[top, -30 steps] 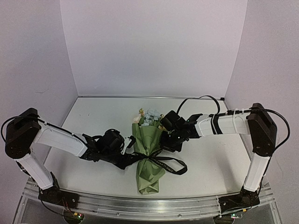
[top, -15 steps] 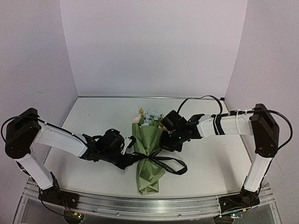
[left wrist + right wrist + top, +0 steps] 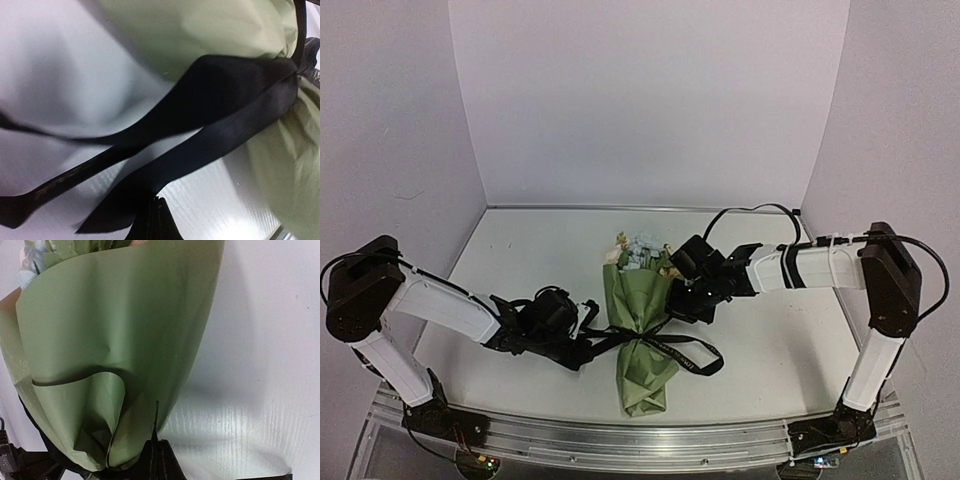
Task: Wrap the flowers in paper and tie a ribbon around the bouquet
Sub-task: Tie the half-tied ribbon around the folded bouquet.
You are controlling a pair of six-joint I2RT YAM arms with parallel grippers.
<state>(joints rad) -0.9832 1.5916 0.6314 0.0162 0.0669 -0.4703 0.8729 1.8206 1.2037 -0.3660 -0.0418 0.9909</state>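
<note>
The bouquet (image 3: 640, 325) lies at the table's middle as an olive-green paper (image 3: 110, 330) cone, narrow end toward me. The pale flowers (image 3: 638, 248) show at its far, wide end, and their edge appears in the right wrist view (image 3: 35, 260). The black ribbon (image 3: 665, 345) circles the cone's waist. My left gripper (image 3: 586, 330) is left of the cone, shut on a broad ribbon band (image 3: 220, 135) that runs taut to the wrap. My right gripper (image 3: 673, 300) sits against the cone's right side, shut on a thin dark strand of ribbon (image 3: 156, 415) seen edge-on.
A loose ribbon loop with white lettering (image 3: 698, 357) trails on the white table (image 3: 770, 340) right of the cone. An aluminium rail (image 3: 620, 440) runs along the near edge. A black cable (image 3: 750, 210) arcs over the right arm. Pale walls enclose the back and sides.
My right gripper has shut on the ribbon strand beside the cone. My left arm has drawn back to the left and nearer, pulling its ribbon end taut. The bouquet has shifted slightly.
</note>
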